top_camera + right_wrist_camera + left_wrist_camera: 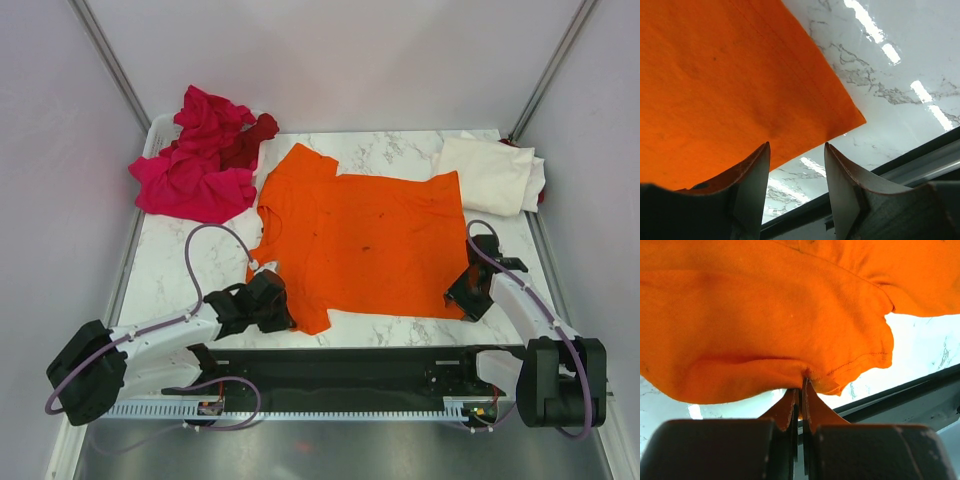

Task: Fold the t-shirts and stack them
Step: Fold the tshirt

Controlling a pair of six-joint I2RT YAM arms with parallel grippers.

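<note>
Pinching the orange t-shirt (765, 315) by a sleeve, the left gripper (801, 382) was clamped tight; the right gripper (796, 145) gaped beside a corner, empty.

A white marble-veined surface (175, 275) fills the enclosure floor. At its far left corner sits a white slotted basket (156, 135). Along its near edge runs a black rail (350, 362), with a white slotted cable duct (330, 408) just in front of that. Metal posts (112, 55) rise from its far corners.
</note>
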